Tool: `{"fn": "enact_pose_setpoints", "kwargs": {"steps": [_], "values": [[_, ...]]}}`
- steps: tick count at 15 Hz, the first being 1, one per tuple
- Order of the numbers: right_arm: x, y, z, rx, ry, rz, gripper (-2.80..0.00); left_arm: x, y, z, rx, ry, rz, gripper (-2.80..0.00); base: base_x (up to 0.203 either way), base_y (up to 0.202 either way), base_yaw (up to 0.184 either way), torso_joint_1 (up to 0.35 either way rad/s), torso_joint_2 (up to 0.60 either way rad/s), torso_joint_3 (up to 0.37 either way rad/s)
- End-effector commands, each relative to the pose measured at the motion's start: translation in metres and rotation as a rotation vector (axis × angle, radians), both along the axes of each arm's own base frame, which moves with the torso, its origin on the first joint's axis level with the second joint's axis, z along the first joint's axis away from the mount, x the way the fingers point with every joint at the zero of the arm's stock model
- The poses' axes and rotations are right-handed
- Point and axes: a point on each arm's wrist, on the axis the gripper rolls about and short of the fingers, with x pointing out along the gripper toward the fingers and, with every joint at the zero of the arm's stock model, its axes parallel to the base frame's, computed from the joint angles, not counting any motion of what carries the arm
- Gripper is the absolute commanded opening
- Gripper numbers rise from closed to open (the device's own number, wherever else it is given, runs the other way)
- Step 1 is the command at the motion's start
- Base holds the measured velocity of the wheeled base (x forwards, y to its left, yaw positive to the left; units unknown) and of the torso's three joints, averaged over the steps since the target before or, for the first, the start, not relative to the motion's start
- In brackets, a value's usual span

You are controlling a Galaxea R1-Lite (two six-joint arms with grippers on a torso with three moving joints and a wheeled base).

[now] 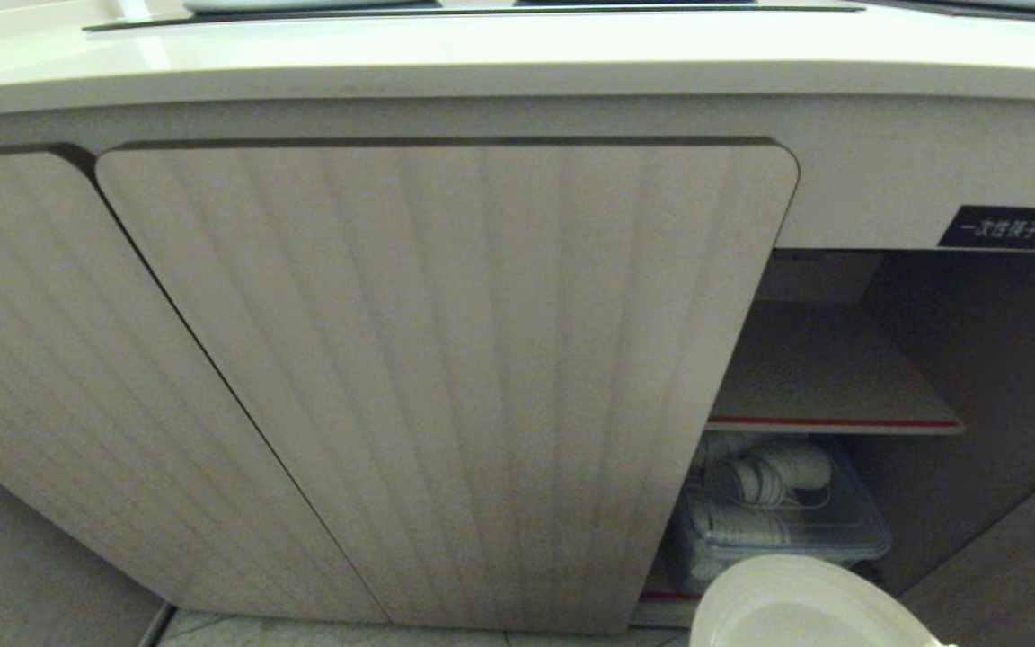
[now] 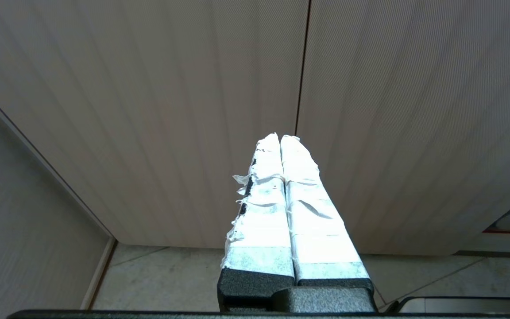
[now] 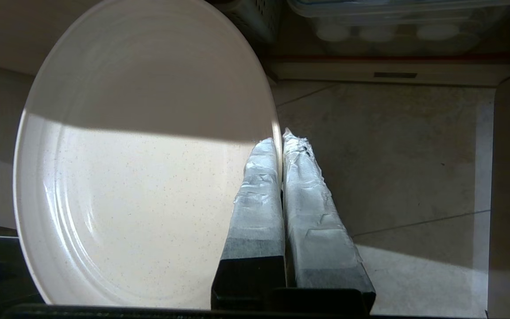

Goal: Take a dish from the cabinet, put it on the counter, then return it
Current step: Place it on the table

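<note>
Long smooth cream table (image 1: 482, 54) up top with a raised lip, black glass strip set into it at the far edge. Right under it, beige ribbed round-cornered cabinet door (image 1: 446, 377) filling most of the head view, 1 more matching door to its left. To the right, open cabinet (image 1: 976, 359), dark inside, small black label with white characters (image 1: 1000, 226) above the opening. Bare inner shelf with a red-striped front edge (image 1: 832, 395) in there. Below that shelf, clear plastic bin (image 1: 778, 530) stuffed with white cups lying on their sides.

Round shallow off-white speckled dish (image 3: 144, 155) out of the cabinet, down low in front of the opening, over the tiled floor (image 3: 392, 177), just poking into the bottom edge of the head view. Pinched at its rim by the right gripper (image 3: 281, 137), both tape-wrapped fingers (image 3: 259, 190) clamped tight on the edge, 1 on each face.

Left gripper (image 2: 280, 136) parked in front of the closed ribbed doors, taped fingers pressed together on nothing.
</note>
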Motion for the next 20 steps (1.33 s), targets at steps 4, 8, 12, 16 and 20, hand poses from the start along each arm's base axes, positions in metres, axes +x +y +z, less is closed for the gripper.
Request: {"fn": "enact_pose_setpoints", "kwargs": {"steps": [4,8,12,16,20], "values": [[-0.002,-0.0003,-0.0021,0.001,0.027,-0.003,-2.8,0.0,0.0,0.0,0.0,0.0,0.0,-2.8,0.0,0.0,0.0,0.0,0.0,0.0],[-0.0018,-0.0001,-0.0015,-0.023,0.008,0.02,-2.8,0.0,0.0,0.0,0.0,0.0,0.0,-2.8,0.0,0.0,0.0,0.0,0.0,0.0],[-0.002,-0.0001,-0.0012,-0.023,0.005,0.02,-2.8,0.0,0.0,0.0,0.0,0.0,0.0,-2.8,0.0,0.0,0.0,0.0,0.0,0.0],[-0.0019,0.0,-0.0011,-0.023,0.004,0.022,-2.8,0.0,0.0,0.0,0.0,0.0,0.0,-2.8,0.0,0.0,0.0,0.0,0.0,0.0],[-0.0019,0.0001,-0.001,-0.022,0.002,0.024,-2.8,0.0,0.0,0.0,0.0,0.0,0.0,-2.8,0.0,0.0,0.0,0.0,0.0,0.0]]}}
